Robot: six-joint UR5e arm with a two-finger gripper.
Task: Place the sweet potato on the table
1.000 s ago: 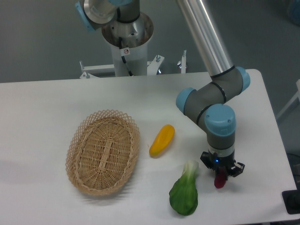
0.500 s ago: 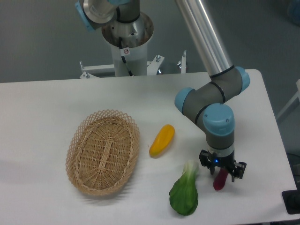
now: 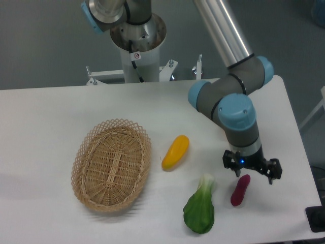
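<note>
The pincer (image 3: pixel 252 169) hangs open above the sweet potato (image 3: pixel 240 190) lying on the table (image 3: pixel 45 117); a careless sideways retreat would pass clear over it

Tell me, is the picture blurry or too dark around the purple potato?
In the fixed camera view the light is soft and even; the sweet potato looks sharp on the white table, with only a faint shadow beside it, and the open end effector above it shows no obvious blur.
</note>
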